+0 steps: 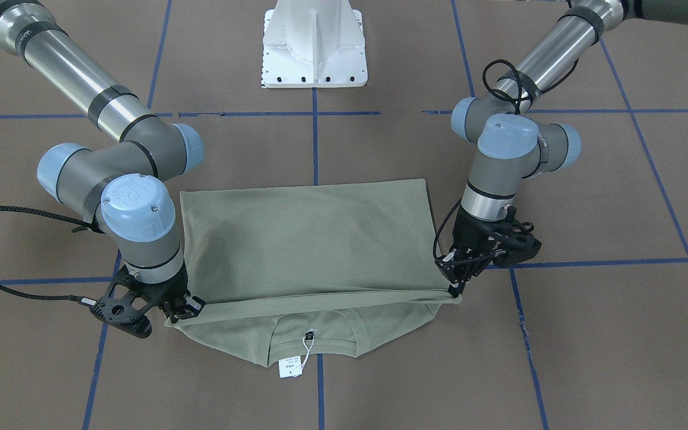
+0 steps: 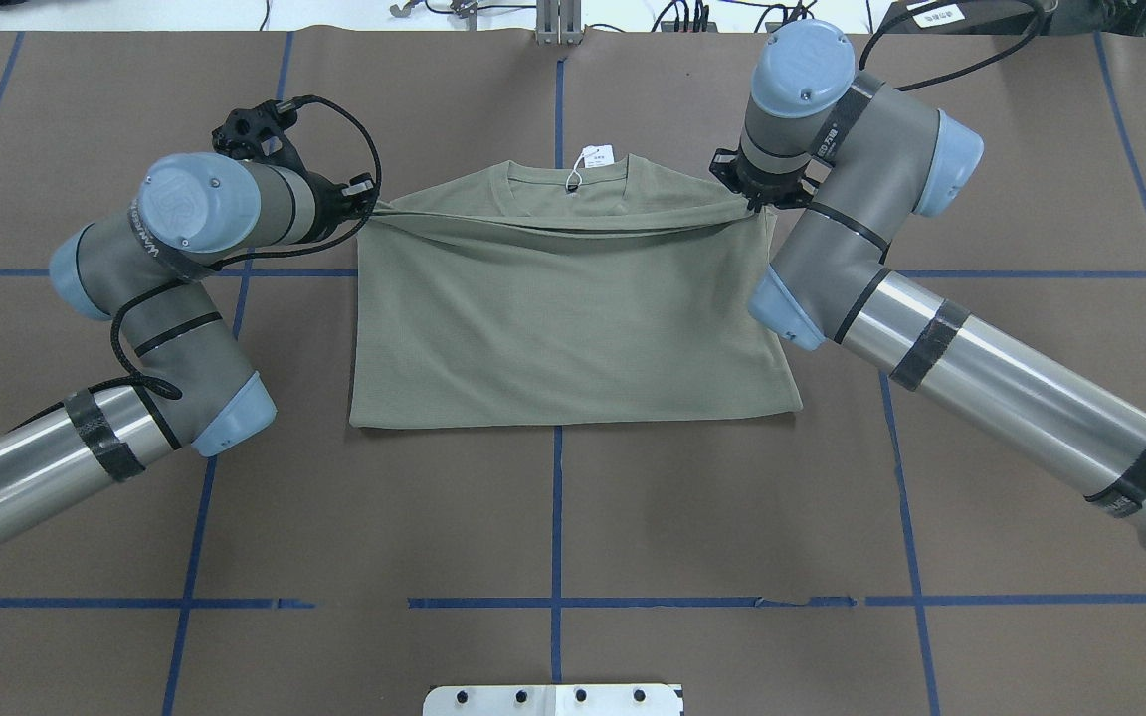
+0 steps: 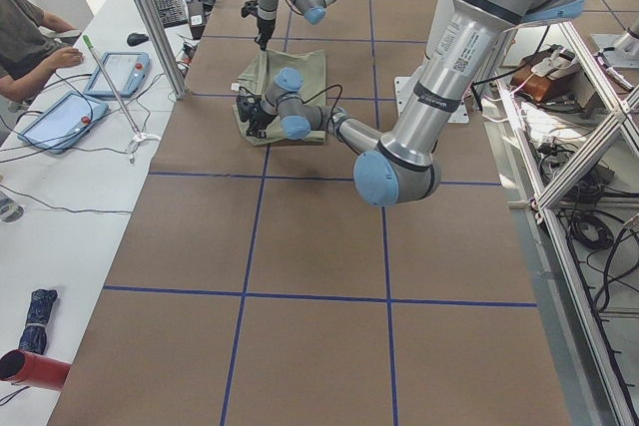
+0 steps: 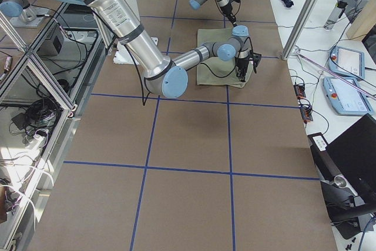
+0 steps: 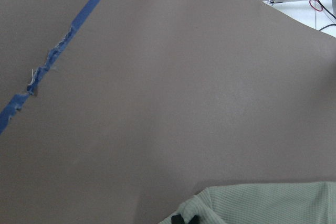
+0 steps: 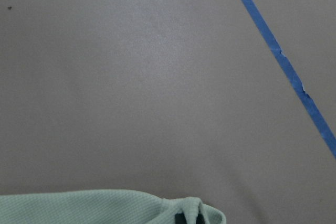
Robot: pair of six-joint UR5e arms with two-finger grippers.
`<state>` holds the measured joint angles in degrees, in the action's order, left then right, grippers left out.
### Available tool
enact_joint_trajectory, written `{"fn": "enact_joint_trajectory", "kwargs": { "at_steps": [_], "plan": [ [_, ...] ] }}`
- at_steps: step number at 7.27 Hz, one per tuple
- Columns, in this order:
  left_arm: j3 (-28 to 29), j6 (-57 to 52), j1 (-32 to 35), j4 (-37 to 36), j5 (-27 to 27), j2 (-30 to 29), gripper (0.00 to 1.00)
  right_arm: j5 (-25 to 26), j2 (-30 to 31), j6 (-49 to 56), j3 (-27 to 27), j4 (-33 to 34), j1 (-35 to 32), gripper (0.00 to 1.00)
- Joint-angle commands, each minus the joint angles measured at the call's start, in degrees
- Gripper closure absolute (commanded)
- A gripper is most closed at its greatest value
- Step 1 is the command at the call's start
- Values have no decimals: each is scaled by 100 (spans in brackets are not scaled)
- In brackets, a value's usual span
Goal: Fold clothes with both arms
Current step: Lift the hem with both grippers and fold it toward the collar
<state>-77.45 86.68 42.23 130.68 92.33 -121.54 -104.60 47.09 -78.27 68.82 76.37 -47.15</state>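
Left gripper (image 2: pixel 366 204) pinched one corner of the olive shirt (image 2: pixel 573 318), which lay folded mid-table on brown paper (image 2: pixel 732 497) gridded with blue tape (image 2: pixel 556 517), its white hang tag (image 2: pixel 598 157) too small to read, while right gripper (image 2: pixel 747 199) clamped the opposite corner.

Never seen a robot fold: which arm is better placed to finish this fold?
Neither alone, probably: left arm and right arm each have jaws pinching a corner of the shirt, equally near its collar.

Brown table (image 2: pixel 633 497), blue tape grid (image 2: pixel 555 517), white side desk (image 3: pixel 60 197), metal post (image 3: pixel 150 17)
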Motion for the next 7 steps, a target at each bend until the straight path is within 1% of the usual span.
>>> {"fn": "enact_joint_trajectory", "kwargs": {
  "at_steps": [1,2,3,4,5,6,7],
  "plan": [
    [36,-107,22,37,-5,-10,80,-8,-42,23,-53,-60,-22,100],
    [45,-116,22,37,-5,-10,57,-8,-69,23,-62,-60,-13,64],
    [45,-116,31,37,4,-10,50,-8,-95,-4,-19,-69,-13,46],
    [45,-116,48,185,13,7,50,-69,-113,-39,225,-43,-22,30],
    [37,-116,66,430,48,25,50,-339,192,-74,941,157,-74,25],
    [28,-116,75,441,65,51,50,-559,978,-327,1967,203,38,17],
    [28,-124,84,441,74,60,50,-535,1517,-929,2647,151,301,15]
  ]
}}
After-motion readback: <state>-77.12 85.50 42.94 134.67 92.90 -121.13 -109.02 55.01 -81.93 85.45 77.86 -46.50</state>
